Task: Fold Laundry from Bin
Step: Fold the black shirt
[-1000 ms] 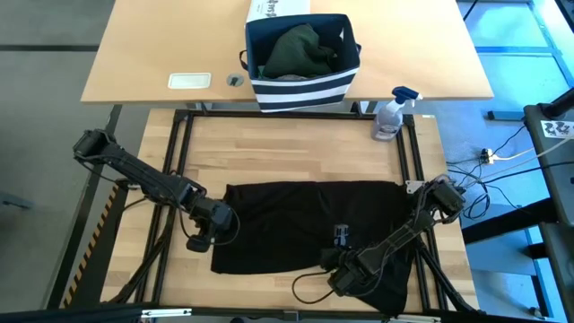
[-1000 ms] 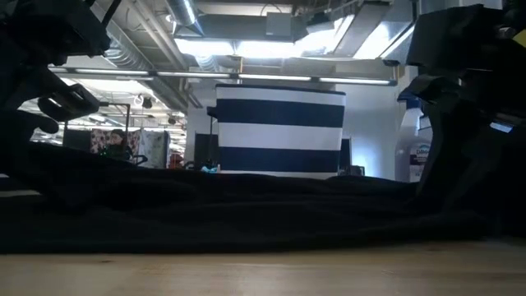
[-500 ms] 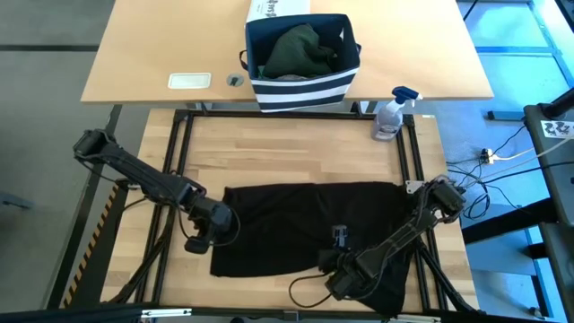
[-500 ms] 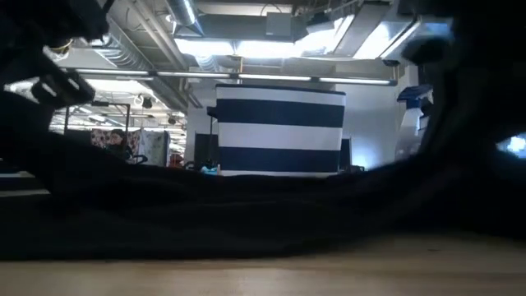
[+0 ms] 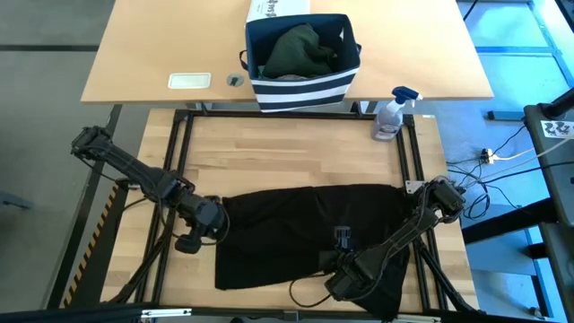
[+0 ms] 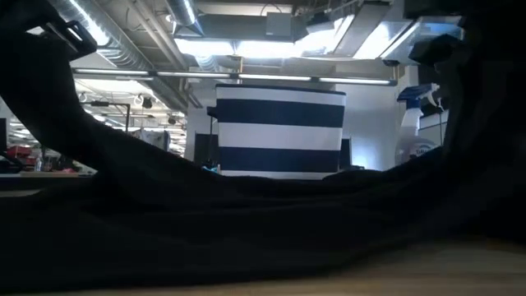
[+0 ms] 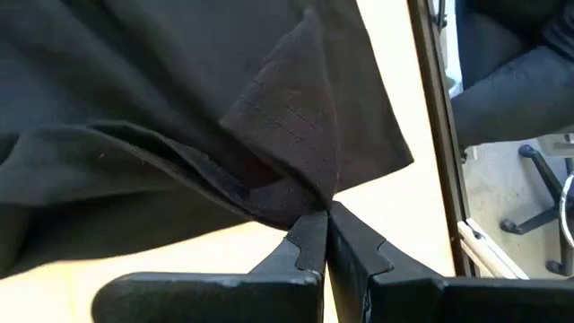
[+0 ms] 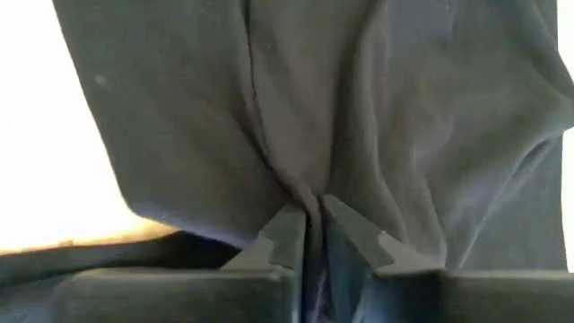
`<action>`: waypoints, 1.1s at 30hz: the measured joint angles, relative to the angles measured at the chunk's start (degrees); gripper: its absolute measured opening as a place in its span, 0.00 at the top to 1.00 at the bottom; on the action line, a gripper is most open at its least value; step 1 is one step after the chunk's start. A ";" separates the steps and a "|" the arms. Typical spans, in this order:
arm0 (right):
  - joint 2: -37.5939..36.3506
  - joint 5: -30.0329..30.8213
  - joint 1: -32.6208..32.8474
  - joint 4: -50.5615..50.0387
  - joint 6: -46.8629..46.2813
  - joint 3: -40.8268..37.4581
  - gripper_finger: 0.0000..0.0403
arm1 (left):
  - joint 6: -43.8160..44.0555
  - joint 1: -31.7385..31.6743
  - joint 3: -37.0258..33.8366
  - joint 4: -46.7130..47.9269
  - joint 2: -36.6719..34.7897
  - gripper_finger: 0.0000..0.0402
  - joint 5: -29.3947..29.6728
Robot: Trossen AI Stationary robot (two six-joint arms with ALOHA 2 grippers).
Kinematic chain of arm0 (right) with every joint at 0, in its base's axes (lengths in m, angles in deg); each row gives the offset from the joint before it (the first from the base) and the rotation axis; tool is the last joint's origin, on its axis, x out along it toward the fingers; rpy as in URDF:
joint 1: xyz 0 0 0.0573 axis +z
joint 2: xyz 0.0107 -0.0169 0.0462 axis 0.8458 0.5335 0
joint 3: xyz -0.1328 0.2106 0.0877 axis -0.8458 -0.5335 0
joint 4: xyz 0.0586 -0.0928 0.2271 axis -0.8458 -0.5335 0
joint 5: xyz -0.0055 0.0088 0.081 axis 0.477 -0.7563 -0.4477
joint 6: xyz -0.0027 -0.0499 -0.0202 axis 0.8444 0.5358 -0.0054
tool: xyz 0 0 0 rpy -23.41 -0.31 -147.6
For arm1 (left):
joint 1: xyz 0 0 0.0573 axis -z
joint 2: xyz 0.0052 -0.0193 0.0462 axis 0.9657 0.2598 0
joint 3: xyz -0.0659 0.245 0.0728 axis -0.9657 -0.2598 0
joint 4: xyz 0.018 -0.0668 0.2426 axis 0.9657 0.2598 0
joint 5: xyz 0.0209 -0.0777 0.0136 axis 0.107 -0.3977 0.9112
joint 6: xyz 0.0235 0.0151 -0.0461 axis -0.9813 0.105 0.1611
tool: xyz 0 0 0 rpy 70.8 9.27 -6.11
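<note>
A black garment (image 5: 309, 233) lies spread on the wooden table, and it fills the lower part of the low view (image 6: 246, 222). My left gripper (image 5: 215, 221) is shut on the garment's left edge. My right gripper (image 5: 337, 266) is shut on the cloth near its near edge, right of the middle. The navy bin (image 5: 303, 67) with white stripes stands on the far table. A dark green garment (image 5: 300, 49) lies in it, over something light grey. My left gripper pinches a bunched fold of the black cloth (image 7: 300, 193) at the garment's left edge between its two fingertips. Several layers gather there. The cloth rises from the table to the fingers. My right gripper pinches a gathered ridge of the black cloth (image 8: 309, 184) between its two fingers. Folds run away from the fingers on both sides. The cloth around it is raised off the table.
A spray bottle (image 5: 391, 115) stands at the table's far right corner. A white printed box (image 5: 278, 9) stands behind the bin. A small white object (image 5: 189, 81) lies on the far table to the left. Bare wood shows on the table's far half (image 5: 287, 152).
My left gripper has gone a little toward the table's left edge and up, drawing the garment's left edge up with it. My right gripper has also raised the cloth that it holds. In the low view the cloth now rises at both sides and sags between them.
</note>
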 joint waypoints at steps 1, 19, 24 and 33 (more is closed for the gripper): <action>0.00 -0.07 0.43 -0.07 -0.54 -0.01 0.87 | 0.18 0.28 0.00 0.30 -0.08 1.00 0.32; 0.00 1.90 1.61 -0.65 -3.85 0.01 0.84 | 4.36 3.24 0.00 -1.59 -5.22 1.00 0.19; 0.00 2.07 1.61 -1.92 -3.88 0.01 0.98 | 5.30 4.51 0.02 -2.65 -9.99 1.00 4.31; -0.02 0.53 1.63 -1.65 -4.43 0.01 0.84 | 6.69 4.79 0.04 -2.79 -15.31 1.00 10.81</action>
